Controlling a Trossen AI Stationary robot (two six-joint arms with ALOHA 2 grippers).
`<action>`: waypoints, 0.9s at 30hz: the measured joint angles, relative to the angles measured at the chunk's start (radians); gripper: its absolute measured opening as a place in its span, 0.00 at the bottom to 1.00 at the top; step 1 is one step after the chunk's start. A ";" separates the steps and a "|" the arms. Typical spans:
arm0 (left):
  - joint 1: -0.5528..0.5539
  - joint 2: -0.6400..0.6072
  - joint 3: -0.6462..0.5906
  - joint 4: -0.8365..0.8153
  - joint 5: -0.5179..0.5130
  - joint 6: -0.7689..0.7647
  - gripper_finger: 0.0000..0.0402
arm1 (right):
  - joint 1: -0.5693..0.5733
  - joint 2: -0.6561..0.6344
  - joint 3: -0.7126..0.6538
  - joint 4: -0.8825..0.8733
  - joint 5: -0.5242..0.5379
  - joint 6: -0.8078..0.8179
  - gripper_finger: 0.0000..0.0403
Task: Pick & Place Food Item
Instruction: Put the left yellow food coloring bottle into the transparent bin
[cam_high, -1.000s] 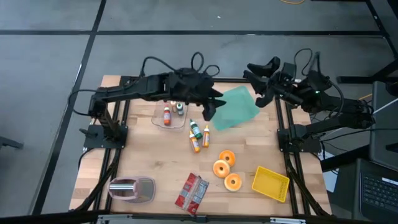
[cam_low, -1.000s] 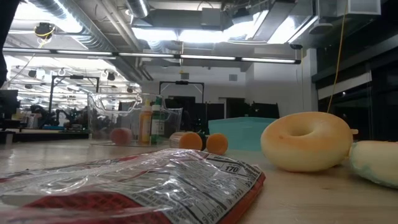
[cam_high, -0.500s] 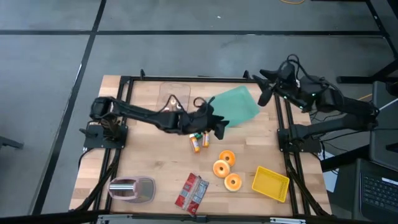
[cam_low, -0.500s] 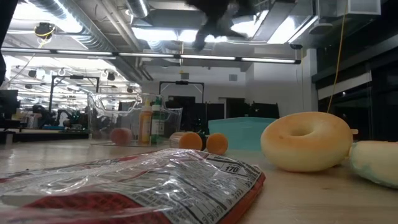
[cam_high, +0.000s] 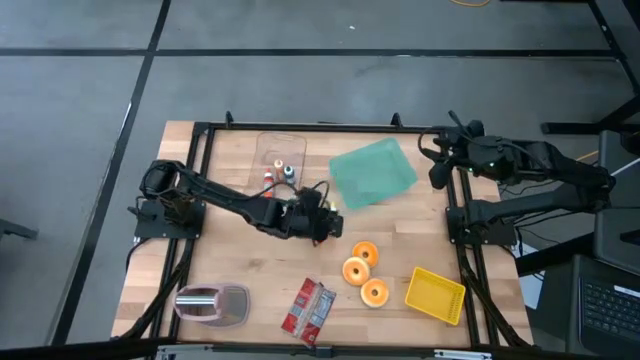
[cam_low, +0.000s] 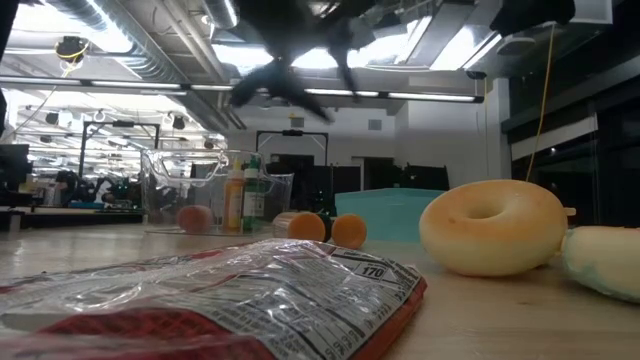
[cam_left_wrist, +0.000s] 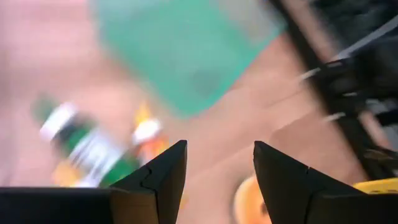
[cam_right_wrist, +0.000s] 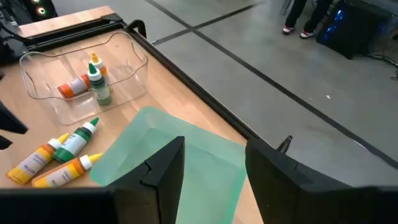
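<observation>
Three small sauce bottles (cam_right_wrist: 62, 158) lie on their sides on the wooden table, between the clear tub (cam_high: 280, 162) and the donuts (cam_high: 362, 270). My left gripper (cam_high: 325, 226) hangs open just above them, slanting down. Its wrist view shows a green-labelled bottle (cam_left_wrist: 93, 146) and an orange one (cam_left_wrist: 149, 138) ahead of the fingers. The clear tub holds three more bottles (cam_right_wrist: 93, 81). A green tray (cam_high: 372, 172) lies at the far right. My right gripper (cam_high: 438, 172) is open and empty by the table's right edge, above the green tray's corner (cam_right_wrist: 168, 162).
A yellow tray (cam_high: 435, 295) sits at the near right. A red snack packet (cam_high: 308, 308) and a pink-grey tool (cam_high: 212, 303) lie along the near edge. In the low view the packet (cam_low: 220, 300) and a donut (cam_low: 495, 225) fill the foreground.
My left gripper has dropped from high over the tub and green tray, gone toward the near edge and rolled, and now sits low over the loose bottles. My right gripper has drawn back toward the table's right edge and tipped downward. Nothing on the table has moved.
</observation>
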 joint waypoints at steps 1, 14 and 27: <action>-0.002 0.000 0.000 -0.056 0.021 -0.083 0.45 | 0.000 0.000 0.000 0.003 0.001 -0.003 0.42; 0.014 0.068 -0.001 -0.147 0.251 -0.435 0.51 | 0.000 0.000 0.000 0.002 0.003 -0.033 0.42; 0.012 0.157 -0.001 -0.063 0.380 -0.476 0.61 | 0.000 0.001 0.000 0.001 -0.008 -0.033 0.42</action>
